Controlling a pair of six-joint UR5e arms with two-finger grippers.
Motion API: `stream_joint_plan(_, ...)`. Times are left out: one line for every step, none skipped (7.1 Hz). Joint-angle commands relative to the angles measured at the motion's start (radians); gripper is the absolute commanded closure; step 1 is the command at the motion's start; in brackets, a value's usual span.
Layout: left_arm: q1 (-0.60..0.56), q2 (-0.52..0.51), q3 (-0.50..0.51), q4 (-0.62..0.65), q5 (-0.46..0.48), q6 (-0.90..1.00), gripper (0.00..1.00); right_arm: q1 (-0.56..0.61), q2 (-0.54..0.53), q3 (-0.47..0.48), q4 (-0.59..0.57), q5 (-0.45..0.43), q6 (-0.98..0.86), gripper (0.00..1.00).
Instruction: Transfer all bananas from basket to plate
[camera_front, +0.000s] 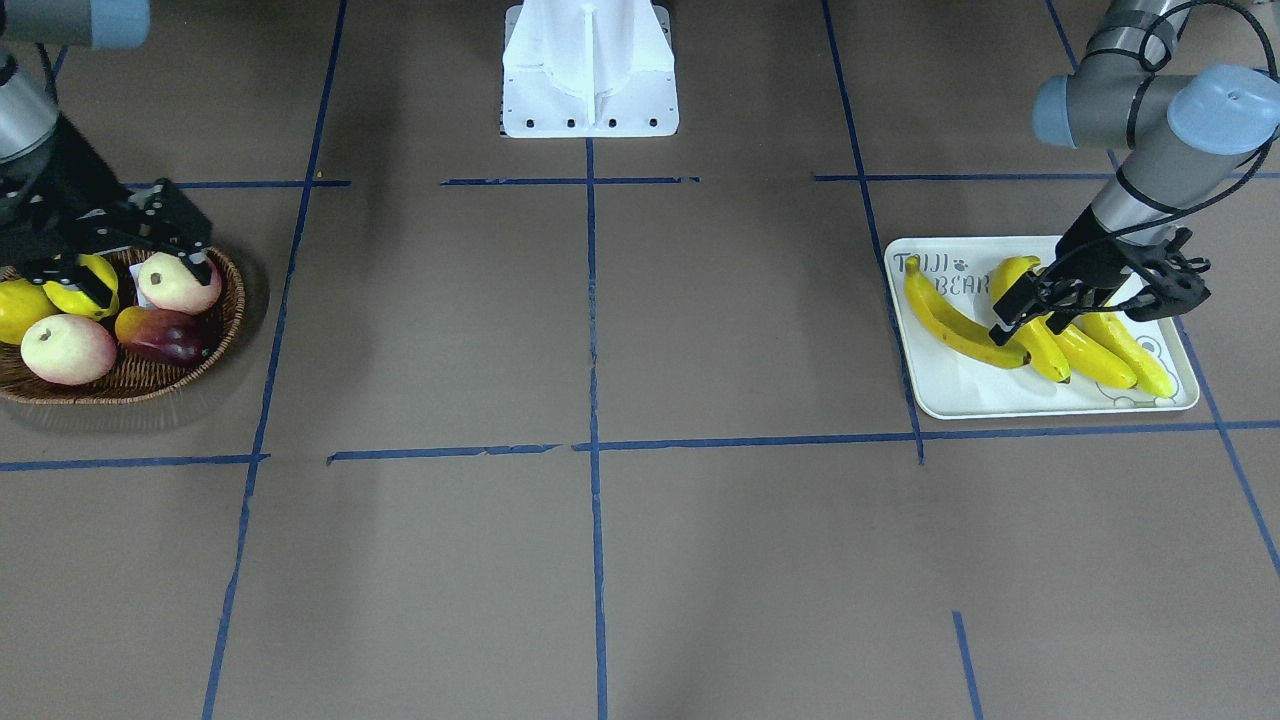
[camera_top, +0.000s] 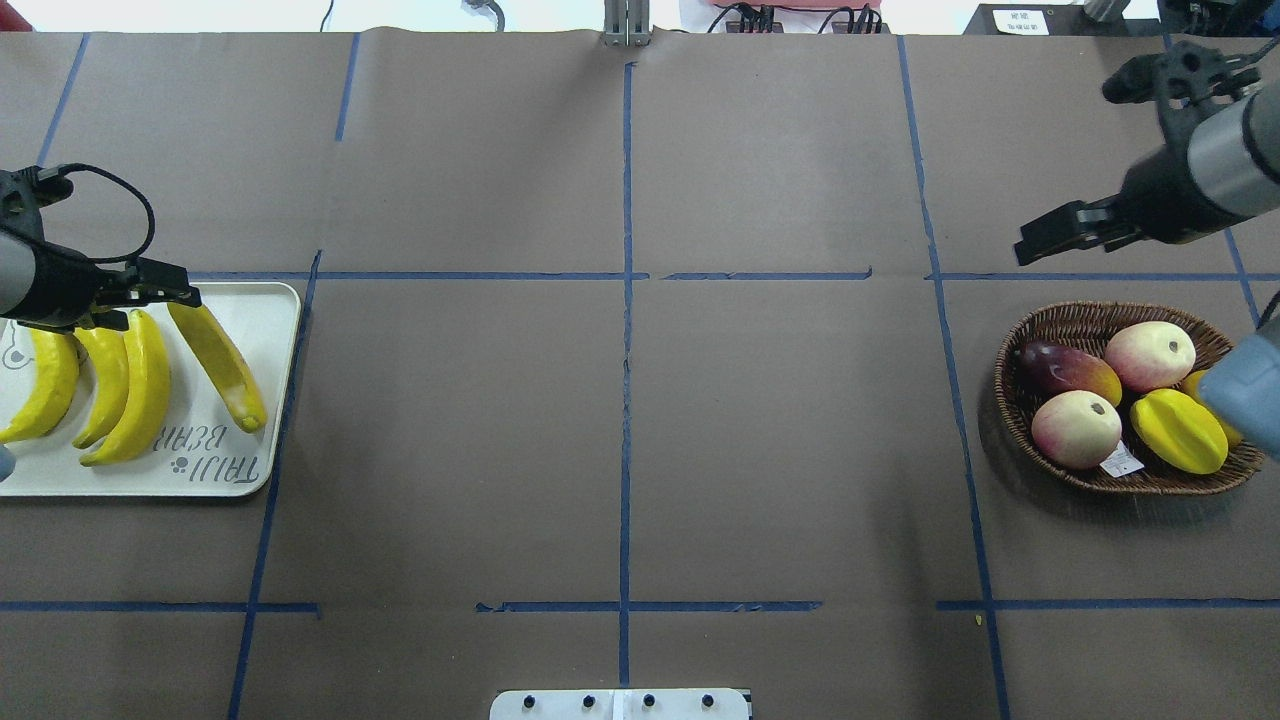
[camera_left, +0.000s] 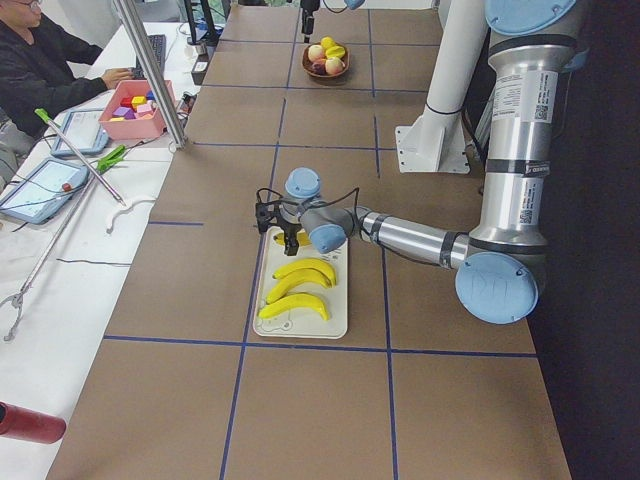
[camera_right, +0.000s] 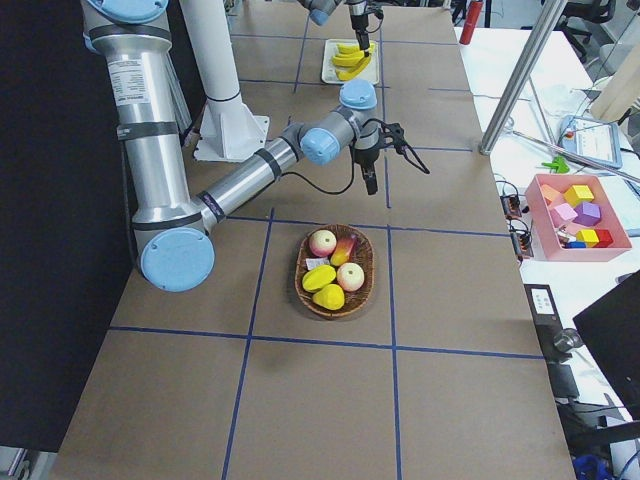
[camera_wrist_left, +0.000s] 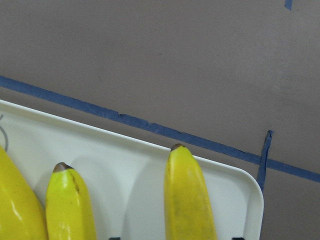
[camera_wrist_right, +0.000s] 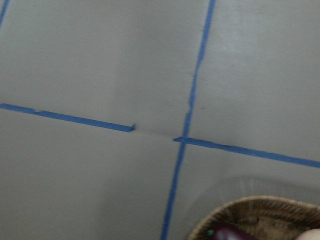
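Four yellow bananas lie side by side on the off-white plate (camera_top: 270, 310), one of them nearest the lettering (camera_top: 220, 365) and the others (camera_top: 105, 385) beside it. They show on the plate (camera_front: 960, 395) in the front view too (camera_front: 960, 320). My left gripper (camera_top: 175, 295) hovers open just above the bananas' far ends, its jaws either side of one banana (camera_wrist_left: 187, 195). My right gripper (camera_top: 1035, 240) hangs open and empty above the far rim of the wicker basket (camera_top: 1080, 320). The basket holds no banana.
The basket (camera_front: 150, 375) holds two pink-white apples (camera_top: 1075, 428), a red-yellow mango (camera_top: 1065, 368), a starfruit (camera_top: 1180, 432) and a round yellow fruit. The robot's white base (camera_front: 590, 70) stands mid-table. Blue tape lines cross the brown table.
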Motion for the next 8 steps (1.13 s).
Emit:
stream_joint_plan(-0.091, 0.048, -0.018, 0.003, -0.095, 0.151, 0.0, 0.164, -0.083, -0.078, 0.001, 0.068, -0.272, 0.0)
stream_joint_plan(-0.169, 0.06, -0.015, 0.01, -0.152, 0.226, 0.0, 0.199, -0.113, -0.101, 0.002, 0.08, -0.322, 0.0)
stream_joint_plan(-0.261, 0.061, -0.012, 0.077, -0.213, 0.368, 0.0, 0.247, -0.157, -0.121, 0.005, 0.082, -0.398, 0.0)
stream_joint_plan(-0.355, 0.061, -0.012, 0.173, -0.244, 0.547, 0.0, 0.308, -0.183, -0.135, 0.001, 0.085, -0.493, 0.0)
stream_joint_plan(-0.438, 0.061, -0.003, 0.294, -0.26, 0.771, 0.0, 0.376, -0.206, -0.181, 0.004, 0.16, -0.56, 0.0)
stream_joint_plan(-0.53, 0.058, 0.0, 0.456, -0.26, 1.002, 0.0, 0.448, -0.208, -0.265, 0.008, 0.238, -0.636, 0.0)
stream_joint_plan(-0.614, 0.054, 0.003, 0.598, -0.259, 1.195, 0.0, 0.47, -0.217, -0.345, 0.012, 0.299, -0.702, 0.0)
stream_joint_plan(-0.644, 0.055, 0.002, 0.665, -0.26, 1.251, 0.0, 0.468, -0.213, -0.367, 0.013, 0.303, -0.697, 0.0)
